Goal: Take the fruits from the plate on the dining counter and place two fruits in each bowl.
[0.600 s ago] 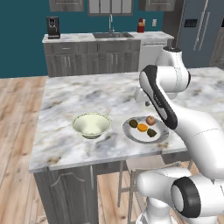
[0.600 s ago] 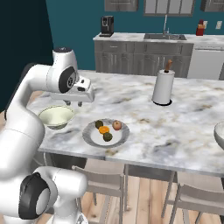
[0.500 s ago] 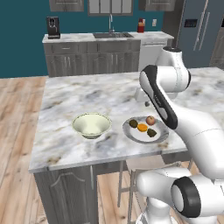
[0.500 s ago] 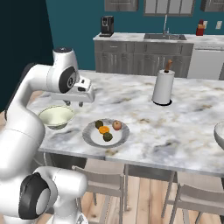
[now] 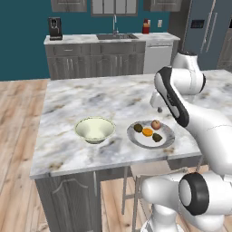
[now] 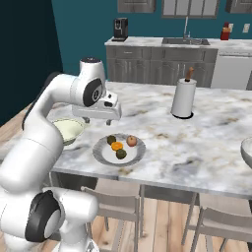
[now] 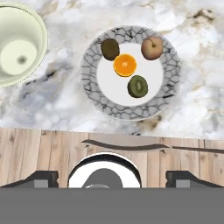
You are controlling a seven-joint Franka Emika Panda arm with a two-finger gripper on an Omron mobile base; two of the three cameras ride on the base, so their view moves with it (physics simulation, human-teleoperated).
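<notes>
On the dining counter (image 5: 90, 99) lies the grey-rimmed plate (image 7: 89, 74) with the fruits on it: a brown oval one (image 7: 110, 49), an apple (image 7: 152, 47), an orange (image 7: 125, 64) and a dark green one (image 7: 138, 86). The cream-green bowl (image 7: 19, 43) stands just left of the plate (image 5: 133, 138). A grey bowl (image 6: 247, 147) shows at the right edge of the right base view. My gripper (image 7: 112, 179) hangs open above the counter's near edge, short of the plate (image 6: 101, 150), its fingertips (image 7: 41, 178) wide apart with nothing between them. The hand (image 6: 101, 110) points down.
A paper towel roll (image 6: 183, 97) stands on the counter behind and right of the plate. Chairs (image 6: 115, 206) are tucked under the near edge. Across the floor runs a cabinet row with a sink (image 5: 113, 36) and a coffee machine (image 5: 55, 28).
The hand has drifted slightly lower toward the plate. Fruits, plate and bowls have not moved.
</notes>
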